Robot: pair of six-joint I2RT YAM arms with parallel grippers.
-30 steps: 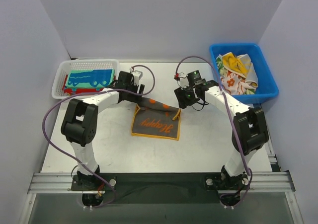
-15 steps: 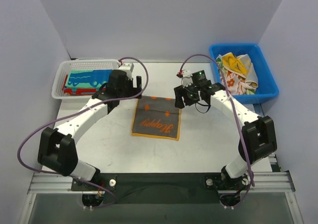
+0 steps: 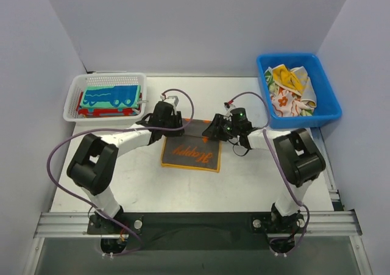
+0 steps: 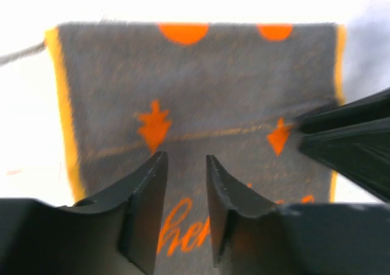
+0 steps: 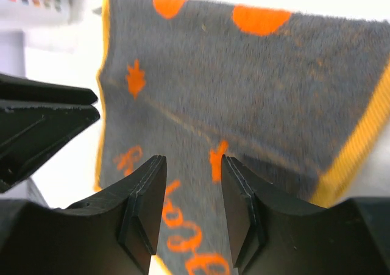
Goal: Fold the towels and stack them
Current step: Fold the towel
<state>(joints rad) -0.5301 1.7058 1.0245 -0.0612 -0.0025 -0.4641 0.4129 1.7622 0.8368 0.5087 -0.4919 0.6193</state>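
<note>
The left arm (image 3: 119,139) folds sharply at the elbow and reaches low across the white table (image 3: 122,171), its forearm nearly flat and its wrist turned toward the middle. The right arm (image 3: 274,139) mirrors it from the other side, elbow raised and forearm dropped inward. Both tips are over the grey towel near its crease, in from the far edge and corners.

The left gripper (image 4: 184,160) hangs just over the cloth with its black jaws parted by a narrow gap. Nothing is pinched between them, and the towel's pile shows through the gap. The right gripper (image 5: 193,160) sits likewise, its jaws just as far apart and empty, with cloth visible below.

The grey towel lies flat in the middle of the table between the arms. It is a fuzzy terry rectangle with an orange border, orange dots along the far edge, small orange arrow shapes, cursive orange lettering and a faint crease across it.

In the white mesh basket (image 3: 109,78) at far left a teal towel (image 3: 113,96) with blue wavy prints lies folded on a red-edged towel (image 3: 91,111). The glossy blue bin (image 3: 292,57) at far right holds a crumpled yellow towel (image 3: 284,75) and a floral white towel (image 3: 286,101)
</note>
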